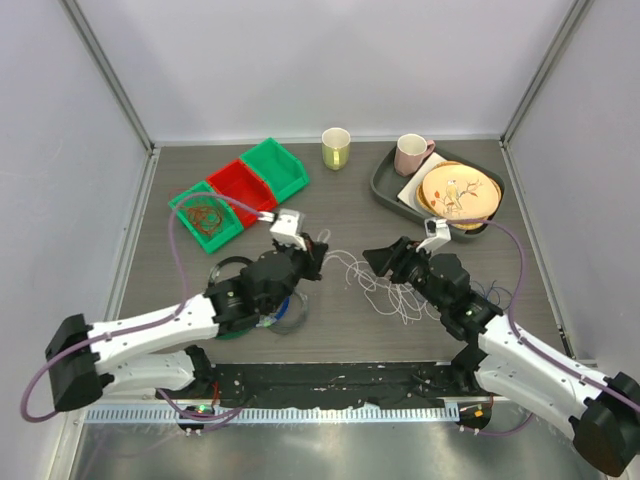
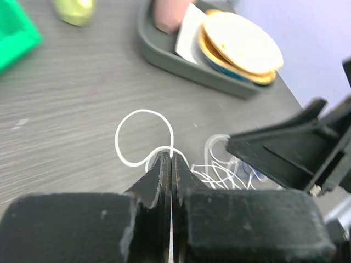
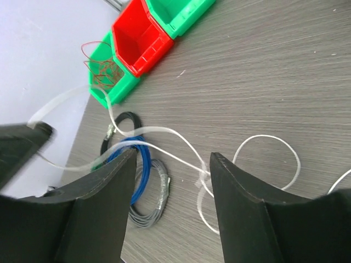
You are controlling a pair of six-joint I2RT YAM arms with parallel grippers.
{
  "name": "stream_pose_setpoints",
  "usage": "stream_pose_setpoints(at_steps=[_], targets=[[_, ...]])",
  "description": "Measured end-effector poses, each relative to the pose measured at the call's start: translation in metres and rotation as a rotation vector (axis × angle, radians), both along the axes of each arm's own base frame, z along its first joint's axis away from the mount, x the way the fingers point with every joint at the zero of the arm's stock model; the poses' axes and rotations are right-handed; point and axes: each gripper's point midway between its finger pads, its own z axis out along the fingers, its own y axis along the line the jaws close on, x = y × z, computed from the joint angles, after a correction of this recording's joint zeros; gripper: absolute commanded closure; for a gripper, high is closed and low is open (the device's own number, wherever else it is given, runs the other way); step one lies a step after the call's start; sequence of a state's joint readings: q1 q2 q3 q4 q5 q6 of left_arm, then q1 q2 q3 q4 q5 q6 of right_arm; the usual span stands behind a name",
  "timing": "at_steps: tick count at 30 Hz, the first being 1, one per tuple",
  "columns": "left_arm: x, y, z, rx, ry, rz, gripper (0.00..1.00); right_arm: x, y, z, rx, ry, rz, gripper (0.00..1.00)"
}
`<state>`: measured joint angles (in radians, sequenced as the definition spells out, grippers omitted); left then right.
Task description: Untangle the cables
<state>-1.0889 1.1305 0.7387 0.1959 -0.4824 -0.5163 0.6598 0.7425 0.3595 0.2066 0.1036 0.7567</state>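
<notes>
A tangle of thin white cable (image 1: 385, 290) lies on the table between the two grippers. My left gripper (image 1: 318, 250) is shut on a strand of the white cable (image 2: 143, 114), pinched at the fingertips (image 2: 171, 156), with a loop lying just beyond them. My right gripper (image 1: 385, 258) is open and faces the left one. In the right wrist view its jaws (image 3: 173, 156) stand wide apart over a white strand (image 3: 202, 174) without touching it. Coiled blue (image 3: 141, 164), grey (image 3: 159, 194) and black (image 3: 118, 127) cables lie beside the left arm.
Three bins, green (image 1: 278, 168), red (image 1: 240, 187) and green with brown wire (image 1: 205, 218), stand at the back left. A yellow mug (image 1: 336, 148) stands at the back. A grey tray (image 1: 385, 185) holds a pink mug (image 1: 410, 154) and plates (image 1: 458, 190).
</notes>
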Motion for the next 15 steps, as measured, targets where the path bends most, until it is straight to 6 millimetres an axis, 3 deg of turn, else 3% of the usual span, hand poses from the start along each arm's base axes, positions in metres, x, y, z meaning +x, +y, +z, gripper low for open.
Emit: stream_pose_setpoints(at_steps=[6, 15], targets=[[0.008, 0.074, 0.038, -0.032, -0.046, 0.273, 1.0, 0.007, 0.027, -0.017, -0.138, 0.037, 0.142, 0.33], [0.001, 0.142, 0.066, -0.035, -0.066, 0.475, 1.0, -0.011, 0.081, -0.085, -0.49, 0.086, 0.417, 0.3]])
